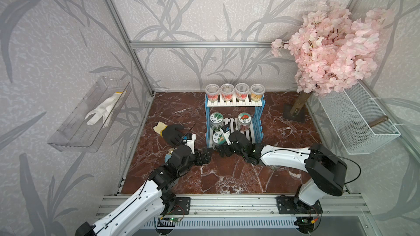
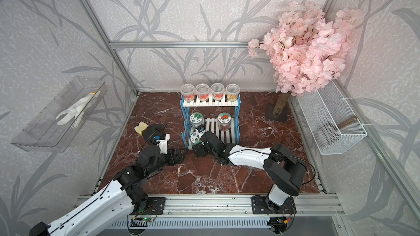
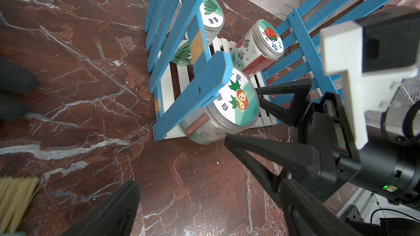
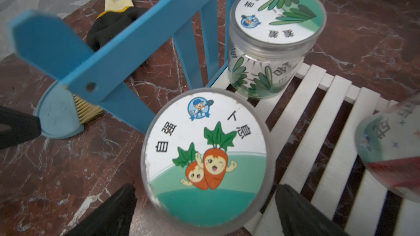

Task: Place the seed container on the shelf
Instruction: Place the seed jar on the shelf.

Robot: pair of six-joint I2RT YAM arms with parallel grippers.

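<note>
On the left wall a clear tray (image 1: 75, 139) holds a white glove (image 1: 102, 112). Below it, on the marbled floor (image 1: 227, 178), a black glove (image 1: 172, 132) lies flat, with a blue-backed brush (image 4: 59, 114) on the floor close by under the left arm. The left gripper (image 1: 208, 155) hangs low just short of the shelf's front left leg, its fingers spread wide with nothing between them. In the middle stands the blue-and-white shelf (image 1: 234, 103). Four clear cups (image 1: 227, 91) line its upper tier. On the lower tier a leaf-lidded jar (image 1: 216, 120) sits at the back left and a tomato-lidded jar (image 1: 244, 121) at the back right. The seed container (image 1: 218, 140), with its carrot lid, stands upright at the front left corner. The right gripper (image 4: 205, 189) reaches in from the right. Its fingers stand apart on either side of that container, close to its wall, and the right wrist view shows a sliver of gap, so it is not clamped. Farther right stands a pink blossom tree (image 1: 329, 48), and a white wire basket (image 1: 354, 119) hangs on the right wall.
</note>
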